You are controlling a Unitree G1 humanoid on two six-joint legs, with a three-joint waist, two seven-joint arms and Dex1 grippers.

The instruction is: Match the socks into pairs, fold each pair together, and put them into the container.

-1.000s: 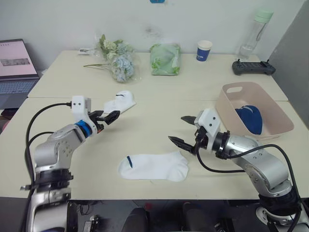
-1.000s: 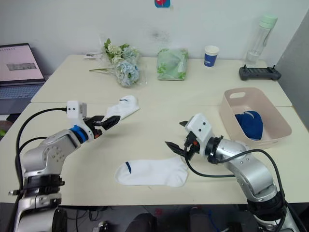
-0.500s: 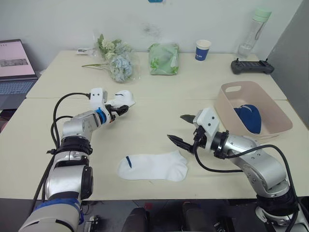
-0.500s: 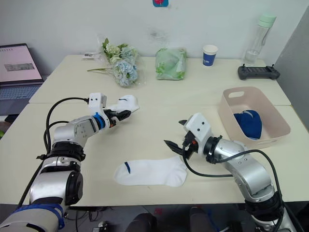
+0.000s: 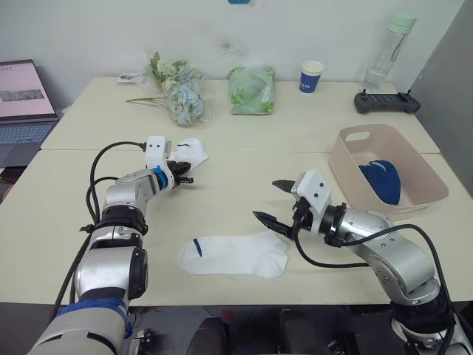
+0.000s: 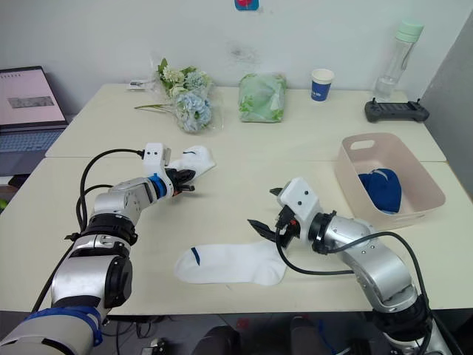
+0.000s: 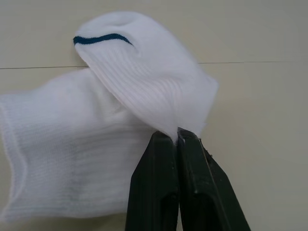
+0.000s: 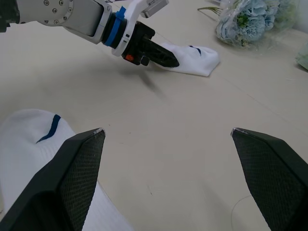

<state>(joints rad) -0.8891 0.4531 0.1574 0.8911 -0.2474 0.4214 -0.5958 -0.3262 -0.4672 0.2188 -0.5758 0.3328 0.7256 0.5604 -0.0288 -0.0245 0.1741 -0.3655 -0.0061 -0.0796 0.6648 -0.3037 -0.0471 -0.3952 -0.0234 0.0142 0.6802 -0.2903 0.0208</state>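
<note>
- Head camera: left hand [image 5: 186,177] reaches across the tabletop [image 5: 236,159] to the far white sock [image 5: 189,152], its fingers pressed together on the sock's near edge.
- Right hand [image 5: 276,201] hangs spread wide just above the cuff end of the near white sock [image 5: 235,255], which lies flat with its blue toe mark to the left.
- Pink container [image 5: 423,174] sits at the right, a folded navy pair [image 5: 384,181] inside it.
- Compared with a second ago, the left hand has travelled forward from open air to the far sock and closed; the right hand has barely moved.
- Left wrist camera: two black fingers [image 7: 159,185] meet, pinching a raised fold of white sock [image 7: 139,91].
- Right wrist camera: fingers [image 8: 79,163] stand far apart, holding nothing; near sock [image 8: 29,144] lies below, and the left hand [image 8: 166,58] grips the far sock [image 8: 195,57].
</note>
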